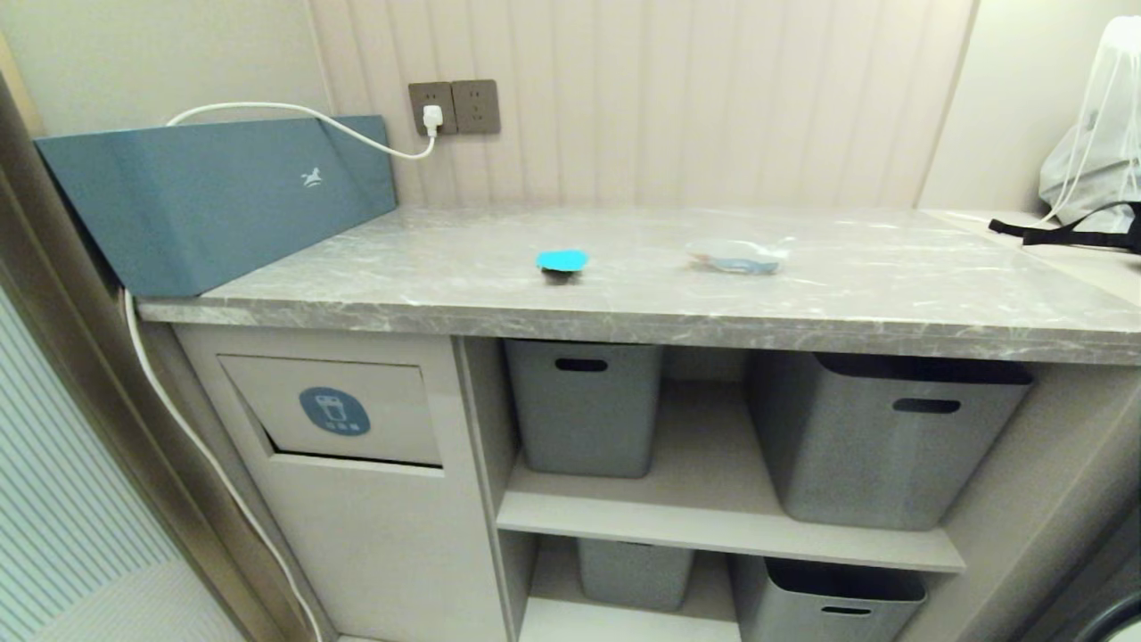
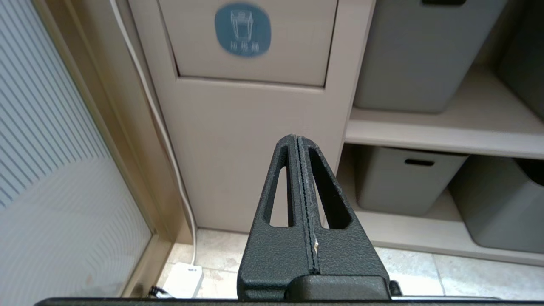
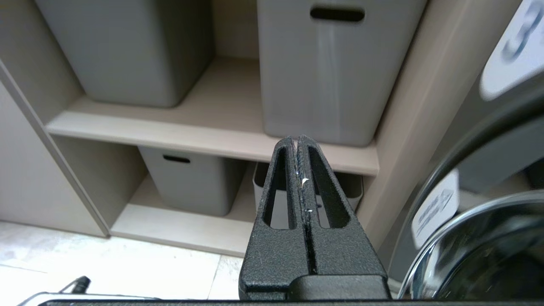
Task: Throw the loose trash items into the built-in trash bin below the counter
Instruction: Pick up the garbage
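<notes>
Grey marble counter (image 1: 891, 285) spans the middle of the head view; on it, near centre, lie the turquoise scrap (image 1: 562, 260) and, just right of it and apart, the clear wrapper (image 1: 735, 256), its long axis running left to right. Bin flap (image 1: 334, 410) with blue sticker sits lower left, under the counter's left end. Neither arm shows in the head view. Left gripper (image 2: 297, 140) is pressed shut and empty, low before the bin front (image 2: 250, 42); right gripper (image 3: 297, 140) is likewise shut and empty, low before the grey tubs (image 3: 335, 63). Both scraps therefore lie above the grippers, on top of the slab. Judgement: the turquoise scrap lies nearer the left arm and the bin, the wrapper nearer the right arm; either arm must rise clear of the thick counter edge and spread its fingers before any pick. Teal box (image 1: 214, 201) and white cable (image 1: 294, 111) occupy the upper left, a drawstring bag (image 1: 1101, 134) the upper right; none crowds the scraps.
</notes>
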### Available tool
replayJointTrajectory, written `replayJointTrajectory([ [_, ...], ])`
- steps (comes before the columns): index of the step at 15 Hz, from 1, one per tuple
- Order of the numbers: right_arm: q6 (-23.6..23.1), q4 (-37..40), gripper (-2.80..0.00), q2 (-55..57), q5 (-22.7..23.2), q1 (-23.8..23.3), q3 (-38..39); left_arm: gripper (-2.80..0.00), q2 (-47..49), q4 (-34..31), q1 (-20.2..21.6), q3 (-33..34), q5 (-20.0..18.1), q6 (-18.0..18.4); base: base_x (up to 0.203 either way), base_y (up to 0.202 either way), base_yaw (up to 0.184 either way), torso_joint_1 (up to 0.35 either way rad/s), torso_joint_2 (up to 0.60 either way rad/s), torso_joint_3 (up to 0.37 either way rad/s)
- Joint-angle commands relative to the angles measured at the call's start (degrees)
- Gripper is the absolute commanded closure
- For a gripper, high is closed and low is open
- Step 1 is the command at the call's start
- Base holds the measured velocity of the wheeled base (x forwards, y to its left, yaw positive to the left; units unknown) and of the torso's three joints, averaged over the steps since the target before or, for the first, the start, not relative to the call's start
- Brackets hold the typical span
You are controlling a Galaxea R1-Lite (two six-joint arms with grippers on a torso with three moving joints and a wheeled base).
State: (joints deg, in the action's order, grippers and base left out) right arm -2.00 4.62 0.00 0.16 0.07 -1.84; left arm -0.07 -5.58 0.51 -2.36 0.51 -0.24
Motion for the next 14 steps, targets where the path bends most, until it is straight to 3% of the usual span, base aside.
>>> replayJointTrajectory([
  [1, -0.1, 0.0, 0.00, 0.0, 0.1, 0.0, 0.0, 0.00, 0.0, 0.0, 0.0, 0.0, 0.0, 0.0, 0.000, 0.000, 0.000, 0.182, -0.47, -0.289],
  [14, 0.2, 0.0, 0.00, 0.0, -0.1, 0.0, 0.0, 0.00, -0.1, -0.3, -0.1, -0.1, 0.0, 0.2, 0.000, 0.000, 0.000, 0.211, -0.49, -0.282],
])
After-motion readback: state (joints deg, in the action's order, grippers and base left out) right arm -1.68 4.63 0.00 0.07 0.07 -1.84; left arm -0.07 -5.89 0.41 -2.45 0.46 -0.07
